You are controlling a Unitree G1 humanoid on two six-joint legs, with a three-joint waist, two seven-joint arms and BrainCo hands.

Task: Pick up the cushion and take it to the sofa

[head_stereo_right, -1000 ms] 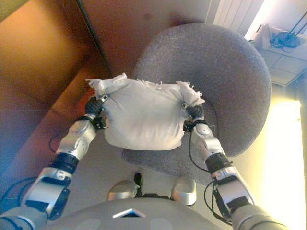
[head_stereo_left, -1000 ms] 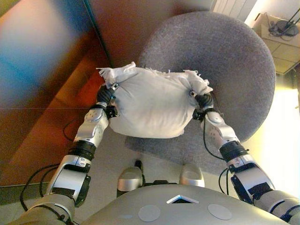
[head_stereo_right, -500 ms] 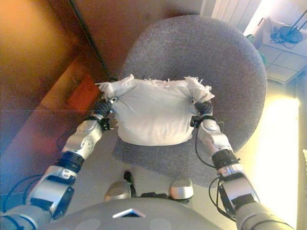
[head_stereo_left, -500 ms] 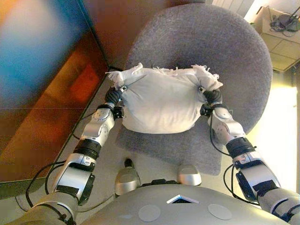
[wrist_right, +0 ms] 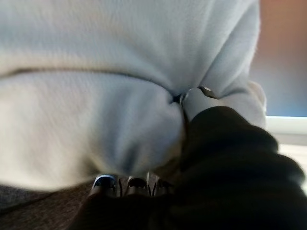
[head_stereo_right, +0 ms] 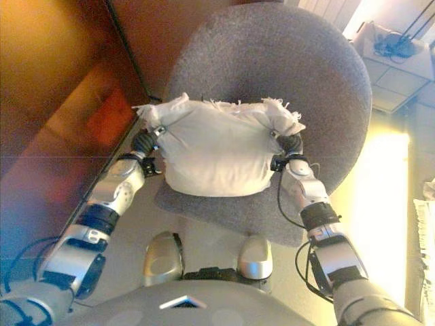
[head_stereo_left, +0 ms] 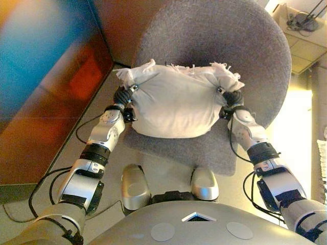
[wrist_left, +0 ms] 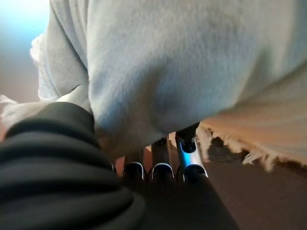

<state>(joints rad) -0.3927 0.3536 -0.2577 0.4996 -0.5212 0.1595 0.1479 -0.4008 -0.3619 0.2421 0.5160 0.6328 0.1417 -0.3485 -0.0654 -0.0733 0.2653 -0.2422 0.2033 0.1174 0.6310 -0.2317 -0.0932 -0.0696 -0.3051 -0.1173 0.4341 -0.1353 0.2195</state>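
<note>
A white cushion [head_stereo_left: 176, 102] with frayed corners hangs in the air between my two hands, just above the front of a round grey sofa seat [head_stereo_left: 214, 35]. My left hand [head_stereo_left: 122, 97] grips the cushion's left side, its fingers [wrist_left: 184, 158] curled under the fabric. On the other side my right hand [head_stereo_left: 232, 98] clamps the right edge, with its thumb [wrist_right: 194, 98] pressed into the cloth and its fingers [wrist_right: 105, 182] beneath. The cushion [wrist_left: 192, 62] fills both wrist views.
A reddish-brown wall or cabinet [head_stereo_left: 46, 102] runs along the left, close to my left arm. A low table [head_stereo_left: 301, 20] with cables on it stands at the far right behind the sofa. Pale floor [head_stereo_left: 296, 122] lies to the right.
The whole view has shifted: the grey sofa seat now lies closer and more directly under the cushion. Both hands keep their hold on the cushion.
</note>
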